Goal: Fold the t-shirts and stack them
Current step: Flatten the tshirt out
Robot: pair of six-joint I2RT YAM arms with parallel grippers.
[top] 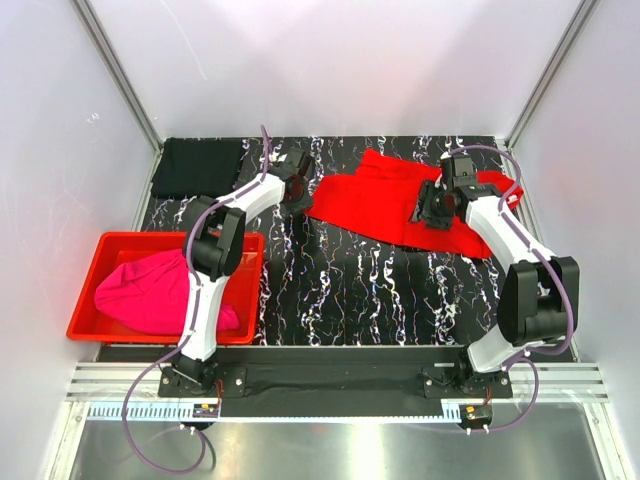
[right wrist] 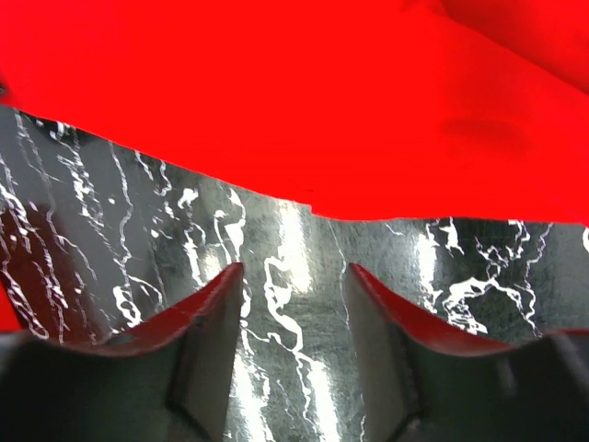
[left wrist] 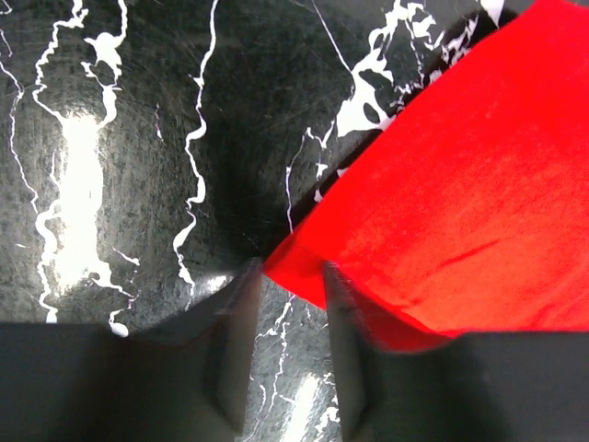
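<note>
At far left a bin (top: 160, 338) holds the pink shirt (top: 150, 295), bunched up. Behind it the black shirt (top: 200, 167) lies folded at the table's (top: 340, 280) far left corner. The left gripper (top: 297, 195) is low over the table at the left corner of the red shirt (top: 385, 200), jaws a little apart; in its wrist view that corner lies right at the fingertips (left wrist: 247, 281), not pinched. The red shirt is spread, rumpled, across the far right of the table. The right gripper (top: 432, 208) hangs over the shirt's right part, jaws parted, with bare table between them and the cloth's edge just ahead
</note>
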